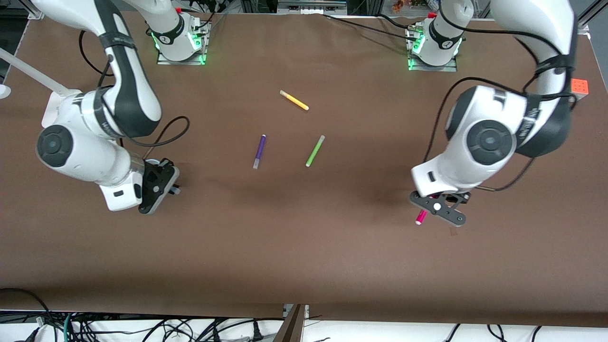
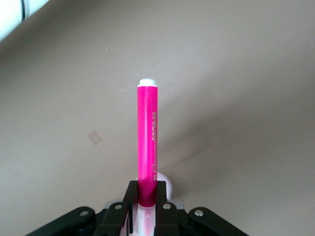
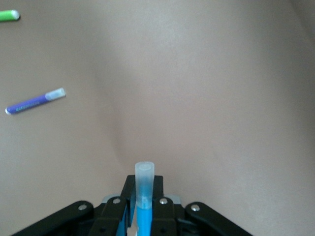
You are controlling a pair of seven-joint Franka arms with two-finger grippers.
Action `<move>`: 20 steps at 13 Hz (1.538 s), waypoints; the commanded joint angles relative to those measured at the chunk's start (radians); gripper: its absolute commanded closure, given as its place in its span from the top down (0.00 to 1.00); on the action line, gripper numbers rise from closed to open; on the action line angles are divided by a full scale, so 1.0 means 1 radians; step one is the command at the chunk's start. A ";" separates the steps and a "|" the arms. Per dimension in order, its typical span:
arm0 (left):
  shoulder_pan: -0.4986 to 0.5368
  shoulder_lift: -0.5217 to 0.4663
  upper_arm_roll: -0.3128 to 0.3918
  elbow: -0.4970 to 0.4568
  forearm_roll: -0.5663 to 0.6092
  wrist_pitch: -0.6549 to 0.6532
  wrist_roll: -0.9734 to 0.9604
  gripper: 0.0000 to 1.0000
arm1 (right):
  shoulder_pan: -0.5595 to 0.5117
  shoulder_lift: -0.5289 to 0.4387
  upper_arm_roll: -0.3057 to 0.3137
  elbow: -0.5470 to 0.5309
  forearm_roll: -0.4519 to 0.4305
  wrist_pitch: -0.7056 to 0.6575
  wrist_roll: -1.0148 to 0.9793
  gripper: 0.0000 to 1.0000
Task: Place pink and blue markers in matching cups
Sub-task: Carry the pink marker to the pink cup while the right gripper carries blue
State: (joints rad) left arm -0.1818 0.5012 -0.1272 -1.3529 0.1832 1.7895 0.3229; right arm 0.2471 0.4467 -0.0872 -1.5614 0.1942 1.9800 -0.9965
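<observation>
My left gripper (image 1: 439,207) is shut on the magenta-pink marker (image 1: 421,217), high over the table at the left arm's end. In the left wrist view the marker (image 2: 147,137) sticks out from between the fingers, white end outward. A pale pink rounded shape (image 2: 166,183) shows just past the fingers; I cannot tell if it is the pink cup. My right gripper (image 1: 159,187) is shut on the blue marker (image 3: 143,219), high over the table at the right arm's end; the marker's clear cap (image 3: 144,178) points outward. The rim of a blue cup shows behind my right gripper in the front view.
A dark purple pen (image 1: 259,151), a lime green pen (image 1: 315,150) and a yellow pen (image 1: 294,100) lie mid-table between the arms. A colour cube (image 1: 579,86) sits at the table edge at the left arm's end. The purple pen (image 3: 34,102) also shows in the right wrist view.
</observation>
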 commanded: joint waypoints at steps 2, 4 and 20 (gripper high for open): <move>0.039 -0.050 -0.008 -0.054 -0.005 -0.006 0.451 0.00 | -0.044 -0.005 0.004 -0.012 0.094 -0.015 -0.208 0.00; 0.061 -0.050 -0.015 -0.089 -0.036 -0.001 0.626 0.00 | -0.072 0.007 0.006 -0.016 0.145 -0.018 -0.353 0.00; 0.373 -0.073 -0.015 -0.555 -0.764 0.257 1.657 0.00 | -0.256 0.033 0.004 -0.101 0.488 -0.231 -0.944 0.00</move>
State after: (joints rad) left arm 0.1453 0.4760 -0.1322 -1.8390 -0.5285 2.0242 1.8499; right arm 0.0035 0.4919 -0.0898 -1.6407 0.6470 1.7721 -1.9008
